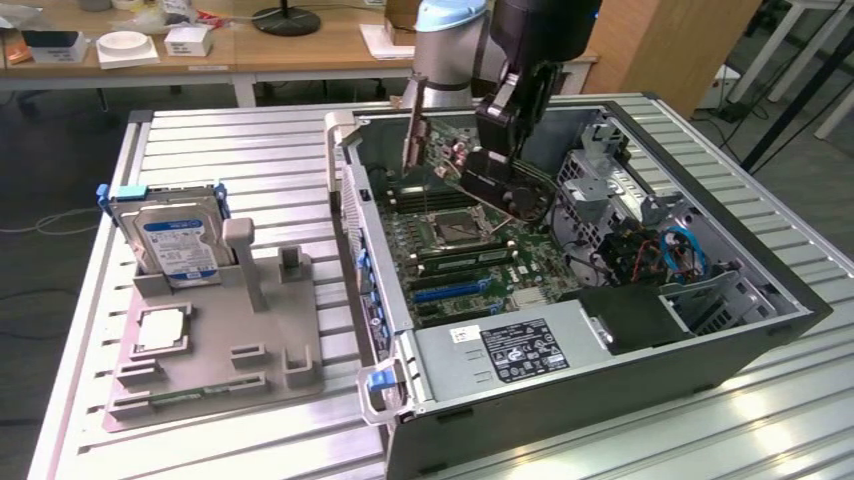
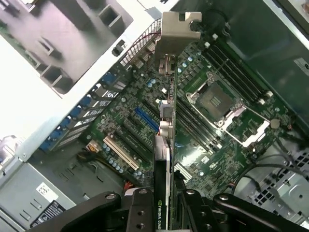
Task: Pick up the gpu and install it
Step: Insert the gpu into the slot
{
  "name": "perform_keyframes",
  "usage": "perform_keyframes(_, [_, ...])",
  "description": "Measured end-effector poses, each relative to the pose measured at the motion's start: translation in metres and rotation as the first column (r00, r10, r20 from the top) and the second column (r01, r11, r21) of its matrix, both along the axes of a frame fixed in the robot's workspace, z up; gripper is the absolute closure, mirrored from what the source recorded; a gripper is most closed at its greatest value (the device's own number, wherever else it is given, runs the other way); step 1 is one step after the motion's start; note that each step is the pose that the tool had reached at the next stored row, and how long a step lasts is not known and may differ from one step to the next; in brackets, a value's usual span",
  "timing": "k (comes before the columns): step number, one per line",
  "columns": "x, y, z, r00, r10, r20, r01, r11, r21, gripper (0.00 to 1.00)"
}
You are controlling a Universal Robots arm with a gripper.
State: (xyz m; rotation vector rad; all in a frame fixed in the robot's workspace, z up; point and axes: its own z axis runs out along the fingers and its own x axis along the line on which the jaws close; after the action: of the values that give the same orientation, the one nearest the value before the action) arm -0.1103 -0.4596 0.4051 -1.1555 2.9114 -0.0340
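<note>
My gripper is shut on the gpu, holding it in the air inside the open computer case, above the motherboard. The card hangs tilted, with its silvery bracket toward the case's rear wall. In the wrist view the gpu appears edge-on between my fingers, and its bracket is at the far end. A blue expansion slot and a white slot lie on the board beneath and beside the card. The card is clear of the board.
A grey parts fixture sits on the metal table at the exterior view's left, holding a silver hard drive, a CPU chip and a memory stick. The power supply and drive cage crowd the case.
</note>
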Motion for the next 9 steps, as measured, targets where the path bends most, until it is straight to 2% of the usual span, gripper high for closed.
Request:
perform_keyframes(4, [0.0002, 0.0, -0.0006, 0.998, 0.063, 0.0, -0.063, 0.998, 0.0, 0.74])
perform_keyframes(9, [0.0004, 0.0, -0.0015, 0.9898, 0.143, 0.0, -0.143, 0.9898, 0.0, 0.74])
